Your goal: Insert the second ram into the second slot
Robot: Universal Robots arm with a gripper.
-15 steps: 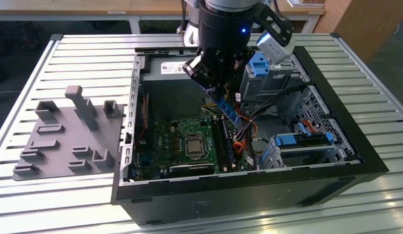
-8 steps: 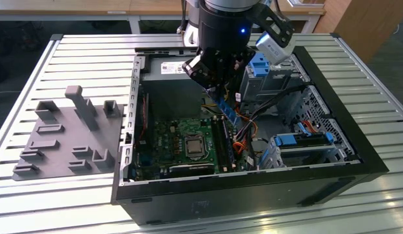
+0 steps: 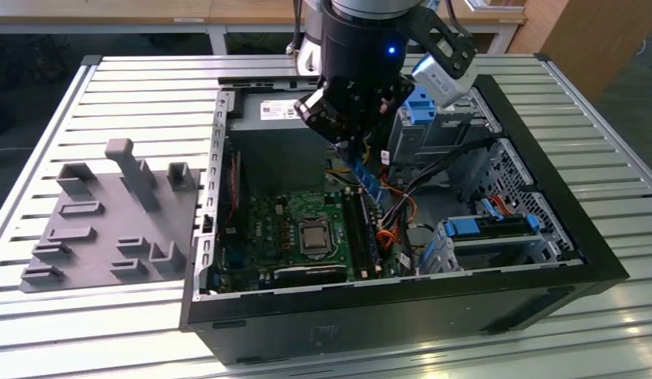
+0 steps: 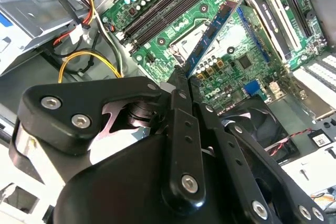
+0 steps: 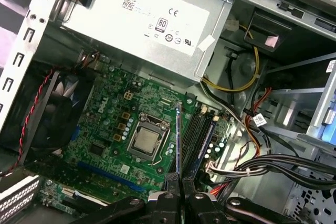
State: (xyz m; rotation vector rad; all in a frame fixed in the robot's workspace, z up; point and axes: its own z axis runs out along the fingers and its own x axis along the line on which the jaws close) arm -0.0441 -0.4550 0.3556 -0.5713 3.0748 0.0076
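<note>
Your second ram (image 4: 218,27), a thin, flat blue circuit stick, hangs slanted over the green motherboard (image 5: 105,124) inside the open black case (image 3: 410,308), near the long dark slots (image 5: 202,135). You have the end effector (image 4: 185,80) pinching its upper end between slim black fingers. The case sits on a ribbed metal desk (image 3: 147,87).
</note>
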